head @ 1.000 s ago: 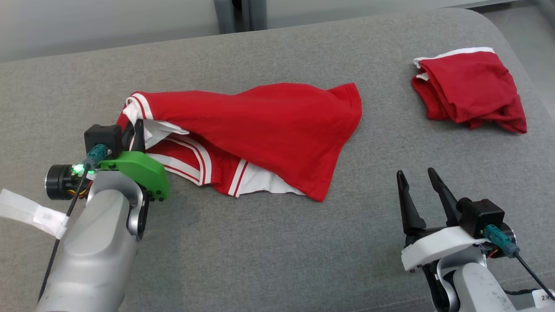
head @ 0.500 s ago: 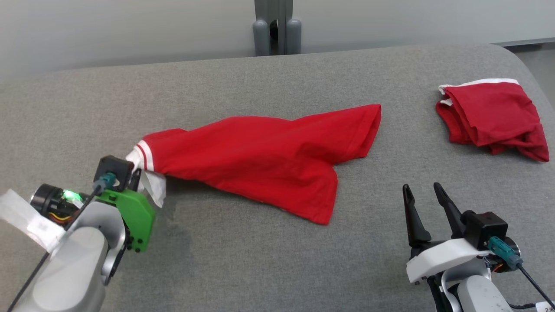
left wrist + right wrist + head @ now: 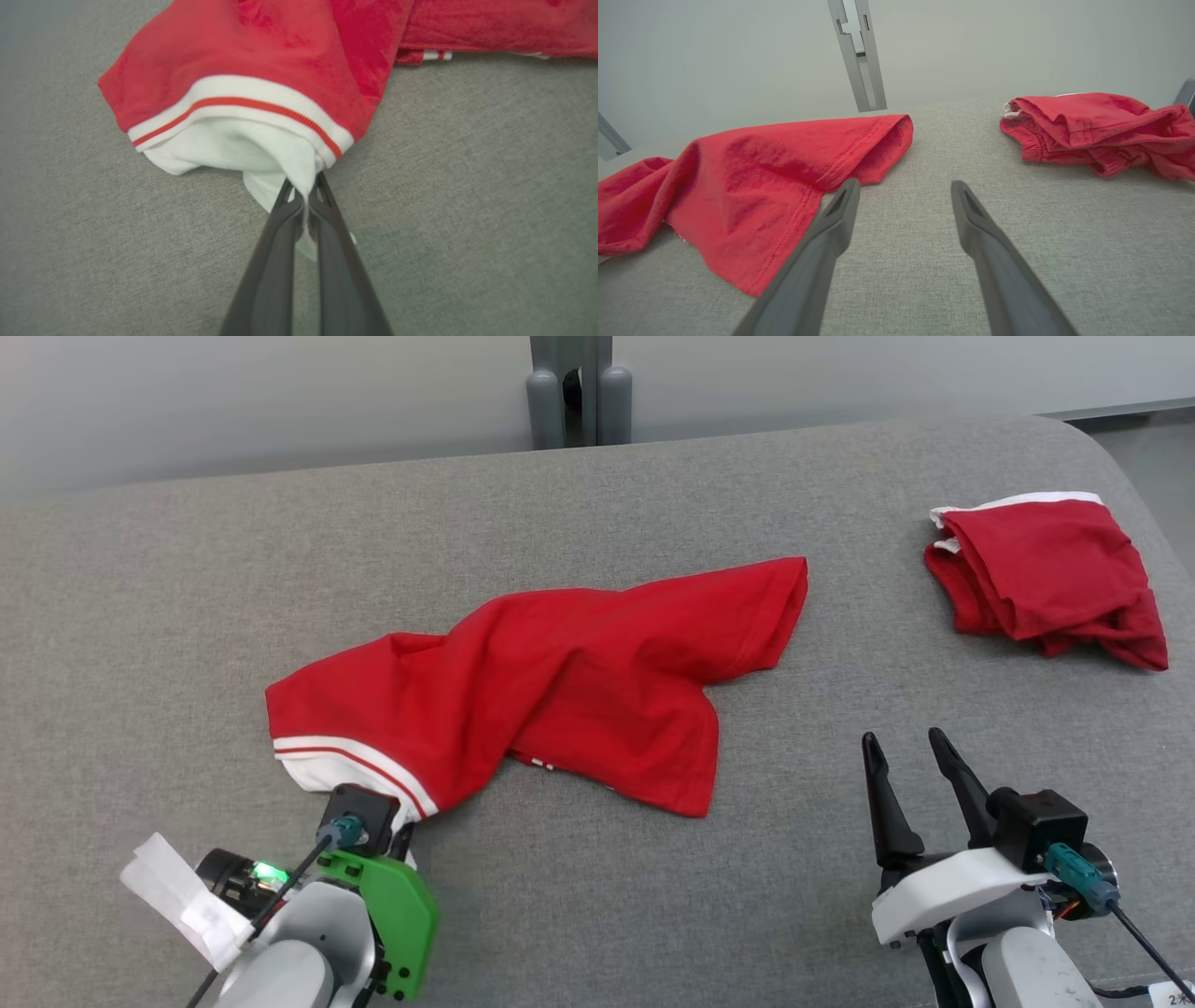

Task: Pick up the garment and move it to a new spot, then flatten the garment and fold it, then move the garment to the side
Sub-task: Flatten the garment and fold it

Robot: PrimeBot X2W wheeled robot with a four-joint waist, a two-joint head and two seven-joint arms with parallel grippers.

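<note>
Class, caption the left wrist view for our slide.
Left claw shut on white hem of red garment, over grey cushion.

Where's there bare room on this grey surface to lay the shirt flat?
Bare: the far-left stretch behind the garment, and the front strip between left gripper and right gripper. Crowded: far right, by the folded red pile.

grey fabric surface (image 3: pixel 607 915), pale wall (image 3: pixel 280 401), grey post (image 3: pixel 611 401)

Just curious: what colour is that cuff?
White cuff, one red stripe; left wrist view.
</note>
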